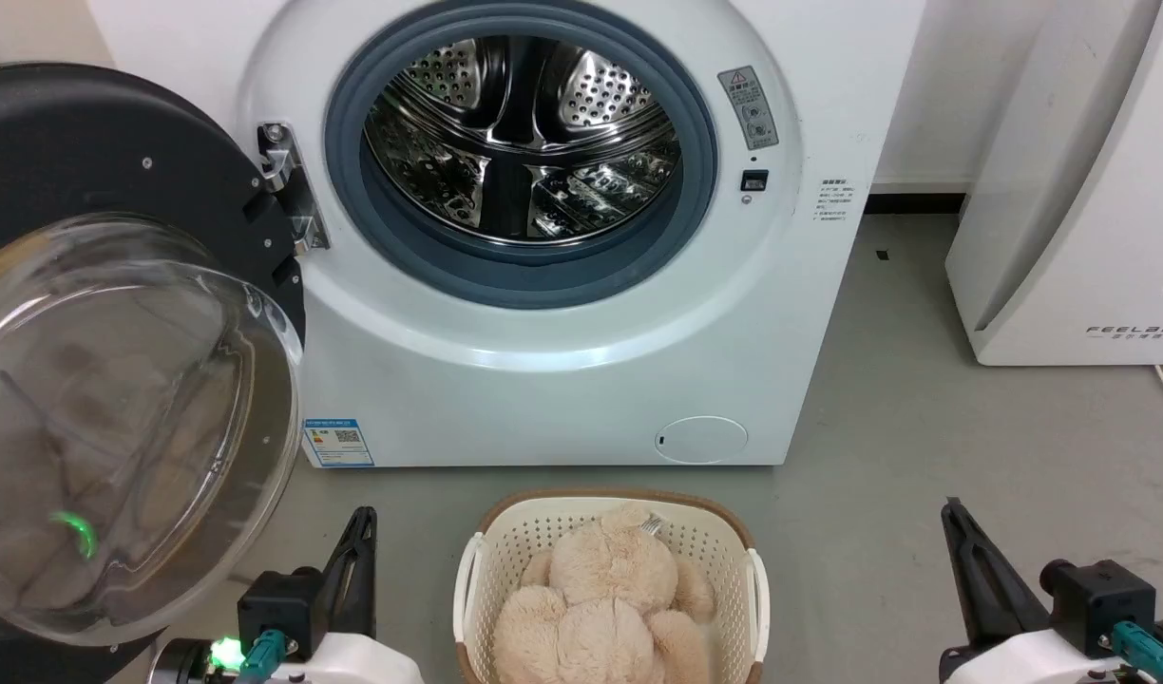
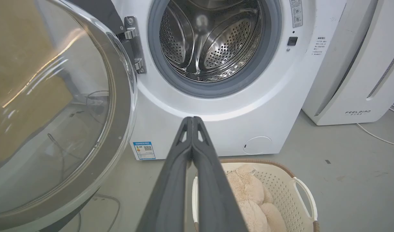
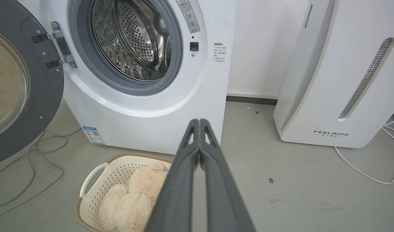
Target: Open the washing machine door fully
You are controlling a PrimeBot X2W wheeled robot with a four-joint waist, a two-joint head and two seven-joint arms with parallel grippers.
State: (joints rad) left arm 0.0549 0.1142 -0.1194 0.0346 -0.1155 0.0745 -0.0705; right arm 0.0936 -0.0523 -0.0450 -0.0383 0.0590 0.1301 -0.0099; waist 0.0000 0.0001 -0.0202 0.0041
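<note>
Washing machine door stands wide open on hinge, left of washing machine; drum opening fully exposed. Task judged done or nearly; any remaining swing cannot tell. Left gripper, right gripper: 2 fingers each pressed together, holding nothing, apart from door.

white appliance: "FEELBIRD", low on its front
washing machine: blue label and warning sticker, print too small to read
</note>
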